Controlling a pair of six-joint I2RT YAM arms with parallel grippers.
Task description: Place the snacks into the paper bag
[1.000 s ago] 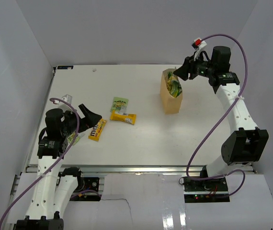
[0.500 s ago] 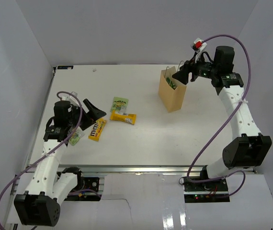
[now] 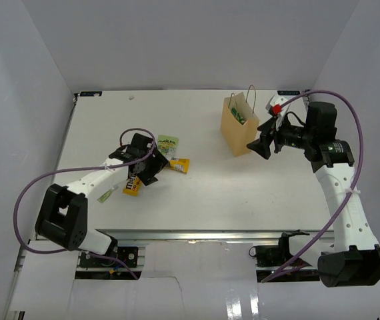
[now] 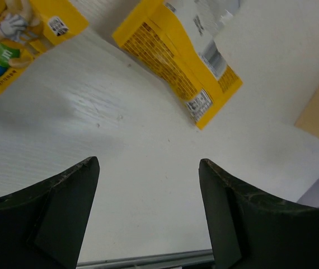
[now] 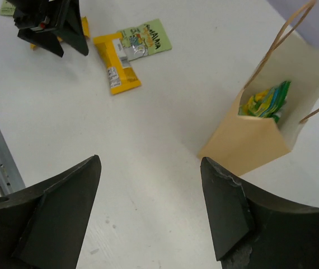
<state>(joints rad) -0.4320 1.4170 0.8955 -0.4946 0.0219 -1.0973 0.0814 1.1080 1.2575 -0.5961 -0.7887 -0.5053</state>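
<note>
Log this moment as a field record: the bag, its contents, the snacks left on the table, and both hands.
paper bag: upright on the table, mouth open
in bag: crinkly green-white bag
on table: yellow bar wrapper, M&M's pack, green-white pouch, small pouch
left hand: open, empty, low over the table near the yellow bar wrapper
right hand: open, empty, beside the paper bag, not touching it
</note>
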